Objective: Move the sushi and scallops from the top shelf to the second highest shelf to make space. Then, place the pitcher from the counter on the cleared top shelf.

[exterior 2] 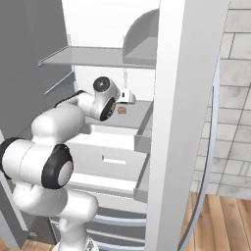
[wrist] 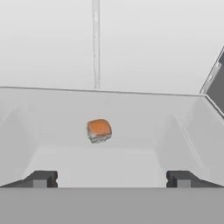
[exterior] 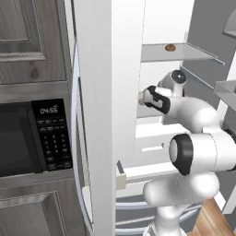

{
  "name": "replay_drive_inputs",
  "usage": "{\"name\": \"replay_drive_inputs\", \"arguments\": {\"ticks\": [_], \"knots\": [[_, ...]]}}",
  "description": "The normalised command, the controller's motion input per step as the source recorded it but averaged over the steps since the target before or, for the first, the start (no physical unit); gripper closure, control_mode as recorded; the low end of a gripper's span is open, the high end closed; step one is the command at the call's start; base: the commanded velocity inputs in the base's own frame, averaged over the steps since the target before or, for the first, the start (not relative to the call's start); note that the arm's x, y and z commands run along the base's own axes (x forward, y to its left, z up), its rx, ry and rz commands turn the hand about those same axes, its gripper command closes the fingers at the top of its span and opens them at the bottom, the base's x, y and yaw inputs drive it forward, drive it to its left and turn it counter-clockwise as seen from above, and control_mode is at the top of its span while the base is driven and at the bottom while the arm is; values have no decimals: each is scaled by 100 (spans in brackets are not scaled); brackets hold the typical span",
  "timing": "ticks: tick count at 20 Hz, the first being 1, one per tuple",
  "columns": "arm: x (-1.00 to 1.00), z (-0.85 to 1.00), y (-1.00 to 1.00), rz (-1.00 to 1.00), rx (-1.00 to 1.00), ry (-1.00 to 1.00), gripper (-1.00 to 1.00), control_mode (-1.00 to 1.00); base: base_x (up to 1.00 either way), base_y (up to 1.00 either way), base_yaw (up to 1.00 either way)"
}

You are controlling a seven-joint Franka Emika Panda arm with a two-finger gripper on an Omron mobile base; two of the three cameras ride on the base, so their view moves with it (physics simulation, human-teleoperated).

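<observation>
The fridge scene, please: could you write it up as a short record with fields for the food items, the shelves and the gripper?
sushi: lies on the second highest shelf, ahead of the gripper, not held
scallops: on the top shelf, near its back edge
gripper: open, fingertips spread wide, apart from the sushi, inside the fridge at second-shelf level
task progress: sushi moved down; scallops not yet moved

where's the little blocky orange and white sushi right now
The blocky orange-topped sushi lies on the pale second highest shelf, just ahead of the open gripper, centred in the hand view.
</observation>
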Motion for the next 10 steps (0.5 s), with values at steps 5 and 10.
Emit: {"name": "replay_drive_inputs", "arguments": {"ticks": [5, 10], "knots": [[-83, 77, -13, -4, -1, -3, -100, -100, 0, 0, 0], [-57, 100, -17, -8, 0, 0, -100, -100, 0, 0, 0]]}}
